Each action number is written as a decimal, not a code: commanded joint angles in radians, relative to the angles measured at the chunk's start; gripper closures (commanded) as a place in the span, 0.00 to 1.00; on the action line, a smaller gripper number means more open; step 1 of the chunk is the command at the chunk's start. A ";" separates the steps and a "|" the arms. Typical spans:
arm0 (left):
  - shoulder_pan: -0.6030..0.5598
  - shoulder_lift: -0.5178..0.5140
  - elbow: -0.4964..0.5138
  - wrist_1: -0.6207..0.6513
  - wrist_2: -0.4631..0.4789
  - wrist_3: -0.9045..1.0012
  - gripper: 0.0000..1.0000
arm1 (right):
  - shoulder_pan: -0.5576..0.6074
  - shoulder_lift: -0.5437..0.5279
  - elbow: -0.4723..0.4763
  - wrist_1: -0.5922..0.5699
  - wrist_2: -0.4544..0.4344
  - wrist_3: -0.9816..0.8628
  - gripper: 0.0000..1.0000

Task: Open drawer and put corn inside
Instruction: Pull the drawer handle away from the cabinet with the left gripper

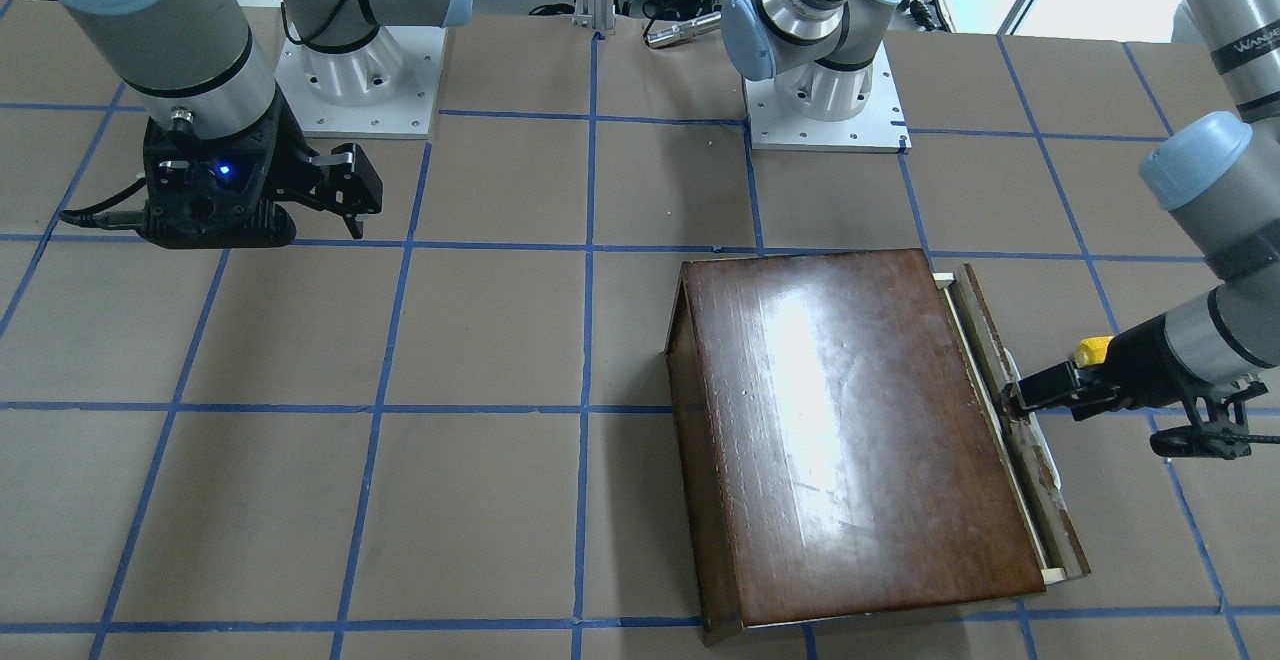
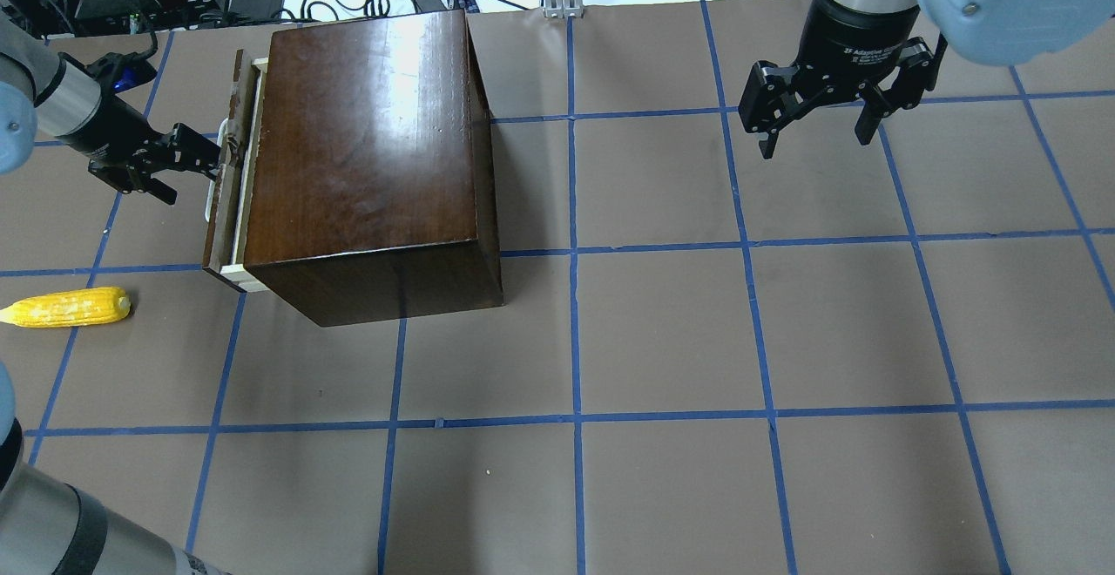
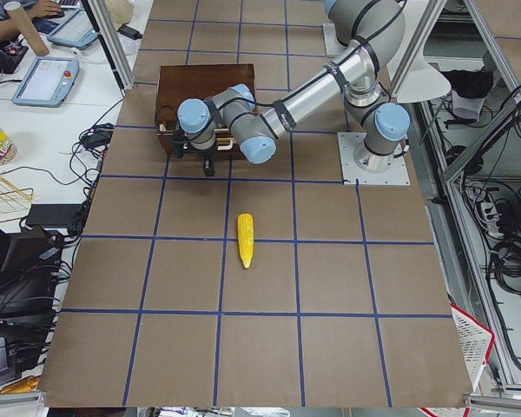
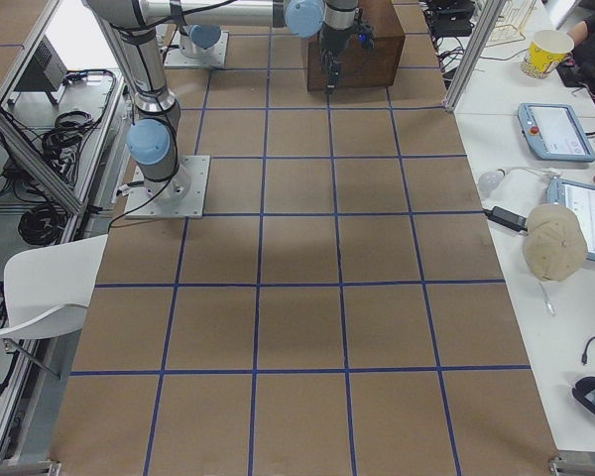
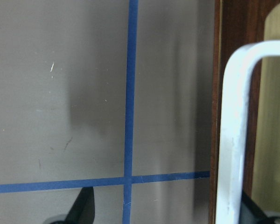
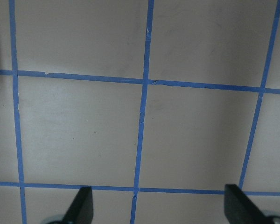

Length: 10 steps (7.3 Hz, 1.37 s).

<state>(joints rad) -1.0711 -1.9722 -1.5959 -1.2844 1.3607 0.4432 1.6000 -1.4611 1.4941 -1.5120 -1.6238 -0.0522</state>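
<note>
the left arm hid most of the corn (image 2: 70, 307) from the front-facing view; overhead we saw it whole on the table (image 2: 662, 331), off the drawer (image 2: 219, 235) front and clear of the box (image 2: 366, 139). the drawer showed just a sliver of pale wood. the left gripper (image 2: 193, 164) was spread around the white handle (image 5: 233, 140), which sat close by one finger; contact, we couldn't tell. the right gripper (image 2: 814, 126) hung spread, holding nothing.
</note>
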 commanded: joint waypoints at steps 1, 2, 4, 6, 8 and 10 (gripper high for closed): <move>0.013 -0.001 0.001 0.000 0.008 0.000 0.00 | 0.001 0.001 0.000 0.001 0.001 0.000 0.00; 0.017 -0.001 0.001 0.000 0.008 0.000 0.00 | 0.000 0.001 0.000 0.001 0.001 0.000 0.00; 0.019 -0.001 0.001 0.000 0.008 0.002 0.00 | 0.000 0.001 0.000 0.000 0.001 0.000 0.00; 0.060 -0.001 0.001 -0.003 0.015 0.023 0.00 | 0.000 -0.001 0.000 -0.001 -0.001 0.000 0.00; 0.069 -0.001 0.002 -0.003 0.014 0.025 0.00 | 0.000 0.001 0.000 0.000 -0.001 0.000 0.00; 0.086 -0.001 0.001 -0.003 0.014 0.026 0.00 | 0.000 0.001 0.000 0.000 0.001 0.000 0.00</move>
<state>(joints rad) -0.9951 -1.9727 -1.5943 -1.2872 1.3744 0.4680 1.6000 -1.4605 1.4941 -1.5118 -1.6234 -0.0522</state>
